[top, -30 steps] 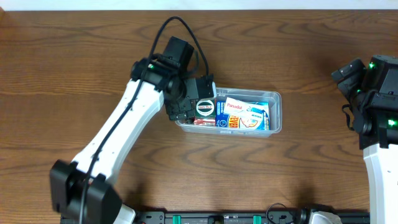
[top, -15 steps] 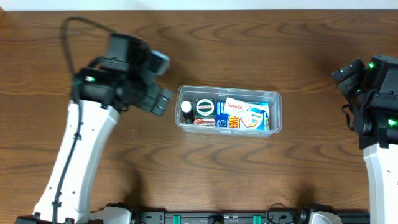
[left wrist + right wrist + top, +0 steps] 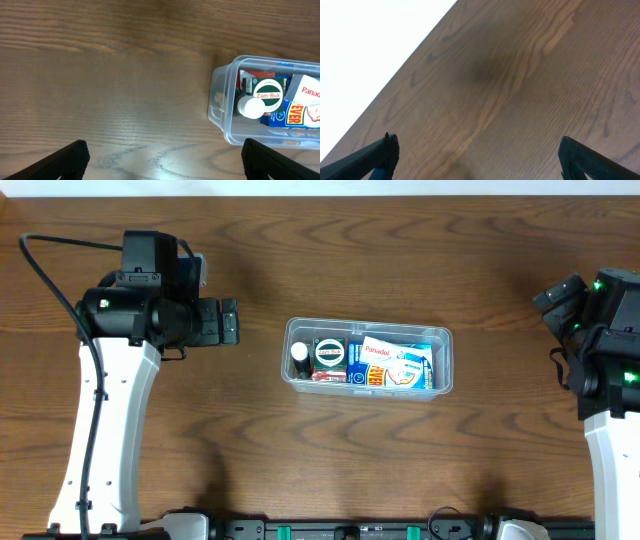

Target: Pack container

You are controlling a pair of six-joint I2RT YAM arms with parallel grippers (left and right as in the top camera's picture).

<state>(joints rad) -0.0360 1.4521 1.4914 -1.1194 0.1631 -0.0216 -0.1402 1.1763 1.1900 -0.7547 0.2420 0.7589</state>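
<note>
Left pincer (image 3: 231,323), open and empty, has withdrawn to nine o'clock of the container (image 3: 446,362), leaving a white-capped bottle (image 3: 299,352) inside. Right pincer (image 3: 477,155) open, idle. Packing looks nearly complete.

A clear, shallow, rectangular plastic tub with rounded corners and a rim (image 3: 448,362) (image 3: 218,108) sits upright and open-topped, just right of the overhead frame's centre, with its long sides running left to right. In the left wrist view it fills the right edge and is cut off there. It is packed. At its left end stands a small bottle with a white cap (image 3: 299,352) (image 3: 249,106), touching a rectangular green-and-white Zam-Buk box (image 3: 330,353) (image 3: 267,95). Further right lie a white-and-red Panadol box (image 3: 378,351) (image 3: 310,92) and a blue box with red lettering (image 3: 372,376) (image 3: 292,116).
</note>
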